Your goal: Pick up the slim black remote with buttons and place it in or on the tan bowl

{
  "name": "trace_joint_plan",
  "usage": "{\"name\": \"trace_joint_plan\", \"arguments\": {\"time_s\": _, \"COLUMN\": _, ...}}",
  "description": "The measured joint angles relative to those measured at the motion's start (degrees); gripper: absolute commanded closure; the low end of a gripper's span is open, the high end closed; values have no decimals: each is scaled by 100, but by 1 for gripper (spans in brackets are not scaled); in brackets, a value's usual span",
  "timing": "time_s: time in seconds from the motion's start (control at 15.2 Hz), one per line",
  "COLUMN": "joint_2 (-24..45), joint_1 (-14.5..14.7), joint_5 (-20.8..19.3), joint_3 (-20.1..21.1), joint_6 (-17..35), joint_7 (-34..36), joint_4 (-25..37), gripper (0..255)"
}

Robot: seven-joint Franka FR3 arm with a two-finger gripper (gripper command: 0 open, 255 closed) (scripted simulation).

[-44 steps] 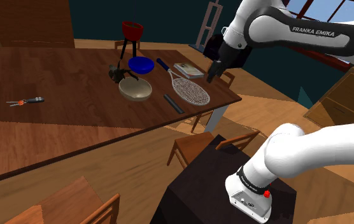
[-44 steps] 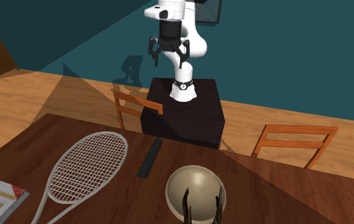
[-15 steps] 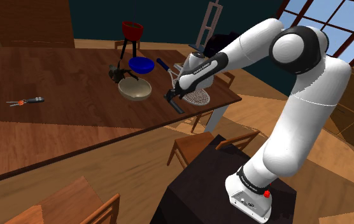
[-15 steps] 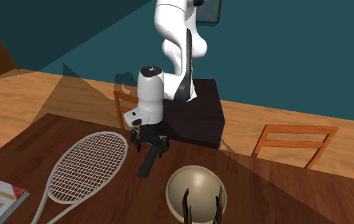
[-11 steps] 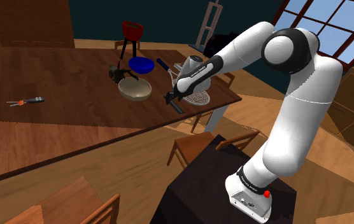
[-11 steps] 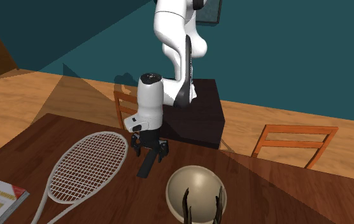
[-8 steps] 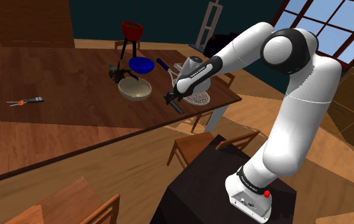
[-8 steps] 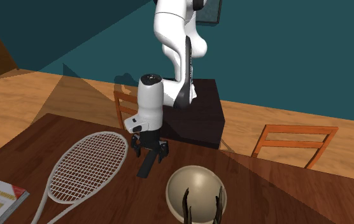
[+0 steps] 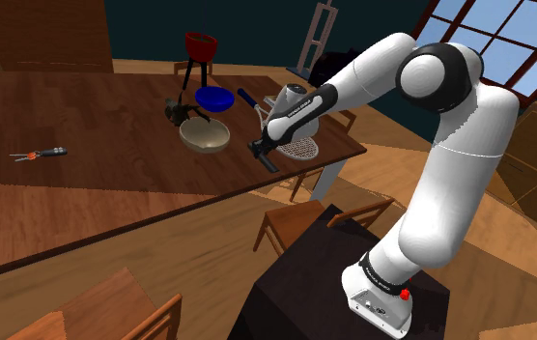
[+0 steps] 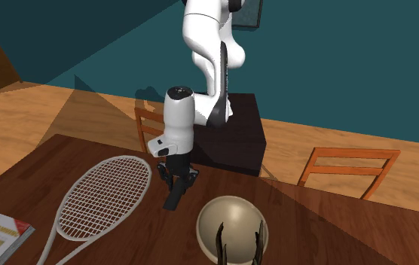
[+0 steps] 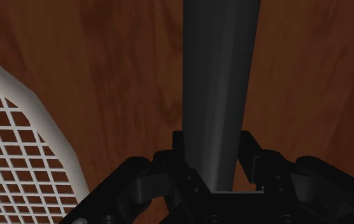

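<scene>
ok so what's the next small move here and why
Probably lift straight up a little. The hand looks shut on the remote near its end, and the remote lies flat on the table beside the racket; it needs height to clear the rim of the bowl.

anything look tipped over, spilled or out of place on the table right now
Nothing stands out. The black remote lies flat on the table with the pincer closed on its end, the racket lies flat beside it, and the tan bowl sits upright.
</scene>
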Motion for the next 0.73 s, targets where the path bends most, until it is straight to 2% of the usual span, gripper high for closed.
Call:
{"name": "trace_joint_plan", "arguments": {"time_s": 0.4, "joint_2": 3, "joint_1": -9, "joint_5": 1, "joint_3": -6, "joint_6": 10, "joint_7": -3, "joint_4": 2, "gripper": 255}}
{"name": "trace_joint_plan", "arguments": {"time_s": 0.73, "joint_2": -247, "joint_1": 18, "joint_5": -66, "joint_3": -68, "joint_6": -245, "joint_7": 37, "joint_4": -59, "gripper": 255}}
